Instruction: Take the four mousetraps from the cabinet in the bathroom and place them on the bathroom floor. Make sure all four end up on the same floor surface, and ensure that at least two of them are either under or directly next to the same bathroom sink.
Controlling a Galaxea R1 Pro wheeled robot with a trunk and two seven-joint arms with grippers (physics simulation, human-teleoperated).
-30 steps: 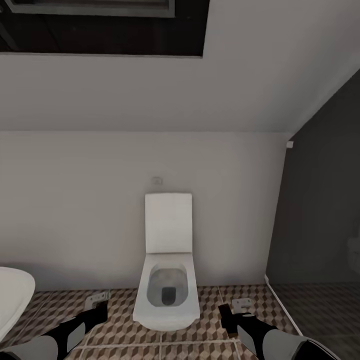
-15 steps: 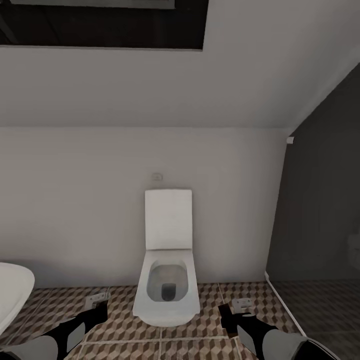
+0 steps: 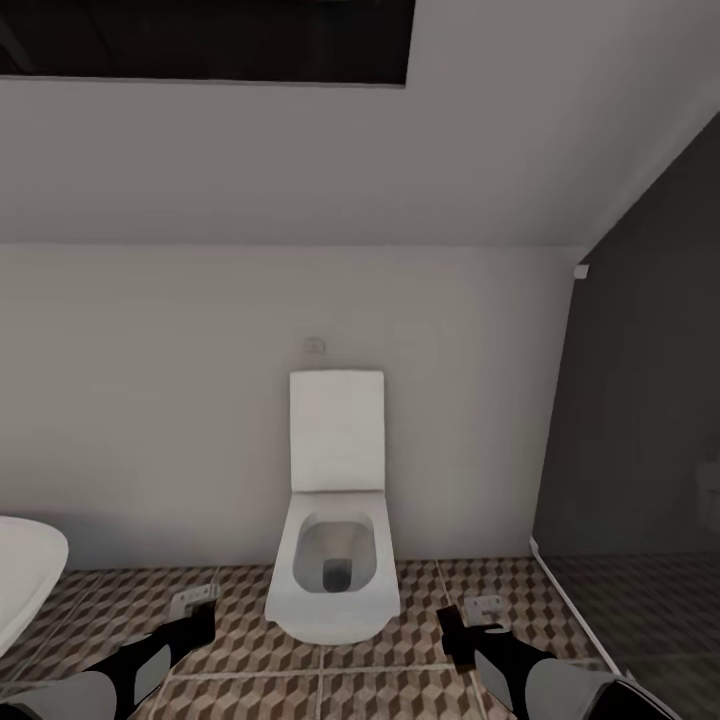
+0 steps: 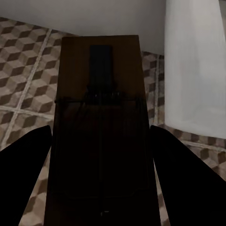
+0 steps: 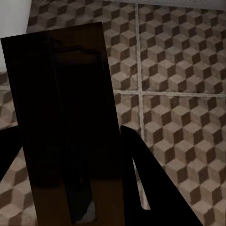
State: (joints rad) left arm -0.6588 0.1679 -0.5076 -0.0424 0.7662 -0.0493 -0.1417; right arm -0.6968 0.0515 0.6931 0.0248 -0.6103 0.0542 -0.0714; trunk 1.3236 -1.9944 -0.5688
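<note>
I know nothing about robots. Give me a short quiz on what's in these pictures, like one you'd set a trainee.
1. True or false: the lid of the white rectangular toilet against the pale wall is closed down over the bowl.
2. Multiple choice: in the left wrist view, what sits between the left arm's jaws?
A) a chrome tap
B) a flat brown wooden mousetrap with dark metal parts
C) nothing at all
3. Fill in the blank: the floor tiles carry a brown, beige and white 3D ____ pattern with pale grout lines.

Key: 1 false, the lid stands upright; 2 B; 3 cube.
</note>
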